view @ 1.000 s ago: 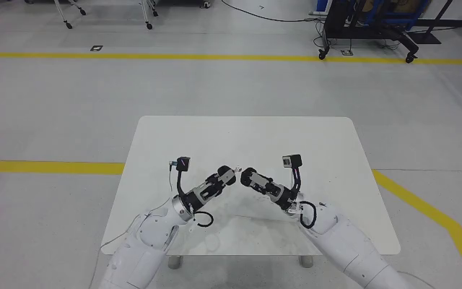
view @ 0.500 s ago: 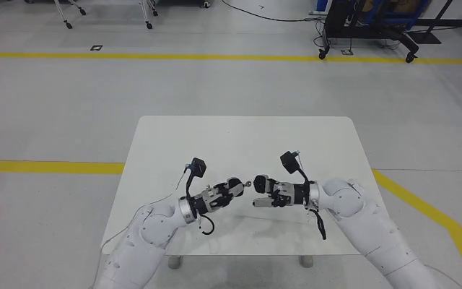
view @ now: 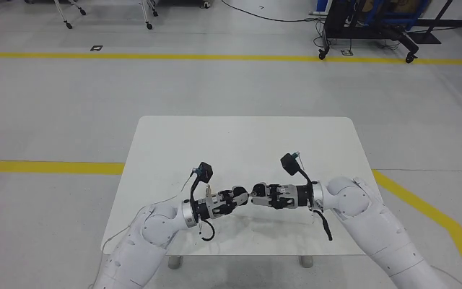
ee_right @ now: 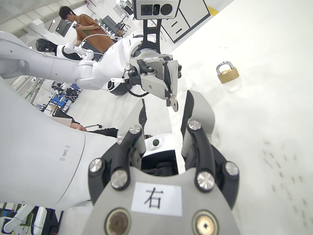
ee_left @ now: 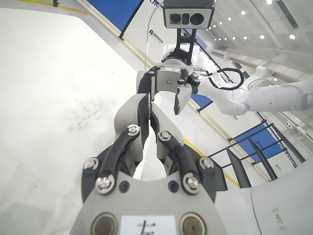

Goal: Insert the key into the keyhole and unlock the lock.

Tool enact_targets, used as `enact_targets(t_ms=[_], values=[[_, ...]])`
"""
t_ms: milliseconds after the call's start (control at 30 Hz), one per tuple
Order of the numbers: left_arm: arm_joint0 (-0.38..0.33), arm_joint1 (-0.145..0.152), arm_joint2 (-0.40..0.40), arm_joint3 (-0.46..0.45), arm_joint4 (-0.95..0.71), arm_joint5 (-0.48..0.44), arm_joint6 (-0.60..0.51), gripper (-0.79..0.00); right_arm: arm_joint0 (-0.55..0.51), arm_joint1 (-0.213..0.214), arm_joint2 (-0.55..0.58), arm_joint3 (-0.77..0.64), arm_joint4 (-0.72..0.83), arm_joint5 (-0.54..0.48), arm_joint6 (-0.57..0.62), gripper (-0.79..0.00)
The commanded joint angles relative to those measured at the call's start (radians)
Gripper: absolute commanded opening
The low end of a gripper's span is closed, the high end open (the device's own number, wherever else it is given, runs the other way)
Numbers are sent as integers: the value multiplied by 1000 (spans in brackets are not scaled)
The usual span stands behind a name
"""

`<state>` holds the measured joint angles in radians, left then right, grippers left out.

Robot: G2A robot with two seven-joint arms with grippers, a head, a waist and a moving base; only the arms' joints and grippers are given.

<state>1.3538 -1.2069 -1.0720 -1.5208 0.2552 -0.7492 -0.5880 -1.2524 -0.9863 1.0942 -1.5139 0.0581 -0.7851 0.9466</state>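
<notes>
Grey shop floor [view: 72, 108] w/ yellow lines [view: 216, 55] lay round 1 white bench [view: 245, 137]. 2 arms were tip to tip over the bench's near-middle. Left tool [ee_left: 148, 106] was pinched narrow on 1 small silver key [ee_right: 174, 105], held above the bench. Right tool [view: 258, 193] stood wide w/ nothing in it, facing the key close up. 1 brass padlock [ee_right: 228, 72] w/ silver shackle lay on the bench, apart from both tools.

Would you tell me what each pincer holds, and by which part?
Left pincer grips the key by its blade, round head protruding; right pincer is open, empty.
</notes>
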Motion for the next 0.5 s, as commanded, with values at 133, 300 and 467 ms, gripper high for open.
enact_targets(t_ms=[133,300,467], values=[[-6,2,11,6,-8,-4,3,-785,11,0,-14,14,9,2,2,-588],[-12,5,18,10,-7,-7,2,-785,20,1,-21,23,16,-5,1,-785],[-17,7,25,13,-6,-8,3,-785,23,2,-25,29,18,-14,0,-785]])
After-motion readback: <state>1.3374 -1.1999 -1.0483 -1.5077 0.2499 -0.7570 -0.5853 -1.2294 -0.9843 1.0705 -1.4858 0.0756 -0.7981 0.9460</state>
